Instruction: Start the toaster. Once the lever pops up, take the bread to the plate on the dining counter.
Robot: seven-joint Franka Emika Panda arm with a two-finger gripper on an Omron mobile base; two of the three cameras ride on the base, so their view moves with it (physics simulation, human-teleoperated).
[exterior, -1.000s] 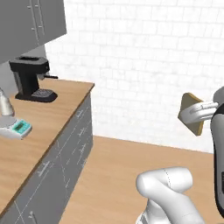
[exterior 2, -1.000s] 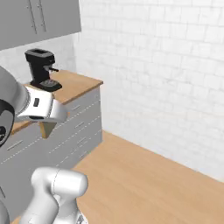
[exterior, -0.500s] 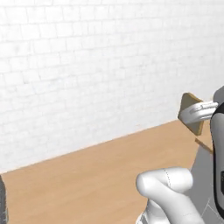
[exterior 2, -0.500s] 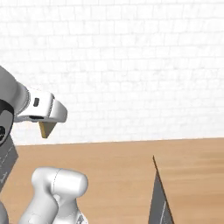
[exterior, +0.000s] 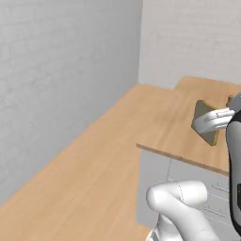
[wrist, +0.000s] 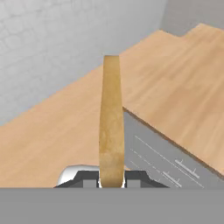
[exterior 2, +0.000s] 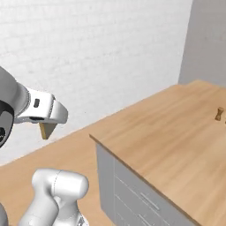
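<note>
- The bread (wrist: 111, 118) is gripped edge-on between the clenched fingers of the claw (wrist: 111, 177), standing up from them in the hand view; from the left base view its flat face (exterior: 203, 123) is seen just beyond the claw.
- Judged from this, the toasting and the lifting out are done, and the carry is under way.
- The table (exterior 2: 176, 132), a light-wood top on grey cabinets, lies ahead of and below the claw, to its right in the hand view.
- A small wooden object (exterior 2: 218, 113) stands on the table, well apart from the claw; what it is cannot be told.
- Left to do: the plate is to be reached and the bread set on it.
</note>
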